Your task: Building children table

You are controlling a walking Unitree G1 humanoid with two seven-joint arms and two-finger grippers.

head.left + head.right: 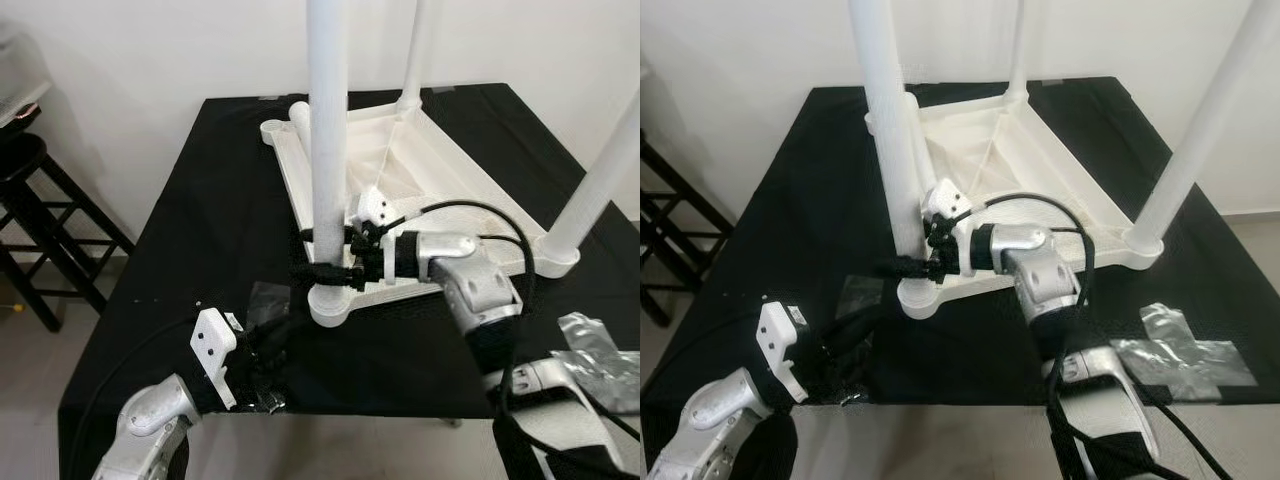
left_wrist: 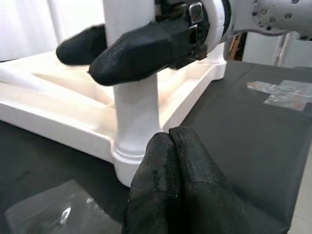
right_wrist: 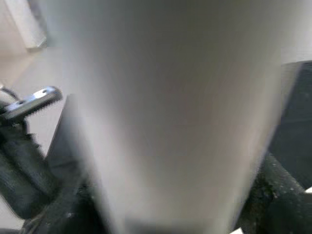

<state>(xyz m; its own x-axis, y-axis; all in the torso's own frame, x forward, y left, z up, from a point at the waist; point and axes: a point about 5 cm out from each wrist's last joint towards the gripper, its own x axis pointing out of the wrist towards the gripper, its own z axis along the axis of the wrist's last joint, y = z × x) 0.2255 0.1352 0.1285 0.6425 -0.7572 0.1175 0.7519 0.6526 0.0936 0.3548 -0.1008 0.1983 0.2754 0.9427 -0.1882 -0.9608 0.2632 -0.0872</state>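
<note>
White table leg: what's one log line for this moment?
right end effector: clamped on near white leg | left end effector: shut, idle | white tabletop: upside down

**Where everything sits**

The upturned tabletop (image 1: 420, 165) lies on the cloth-covered table (image 1: 190, 200) before me, legs standing up from its corners. My right gripper (image 1: 318, 268) is clamped around the near-left leg (image 1: 328, 130) just above its socket. My left gripper (image 1: 268, 375) hovers above the cloth in front of that corner, fingers (image 2: 170, 195) pressed together. A stool (image 1: 35, 215) stands left of the table; crumpled foil (image 1: 600, 355) lies at my right.
</note>
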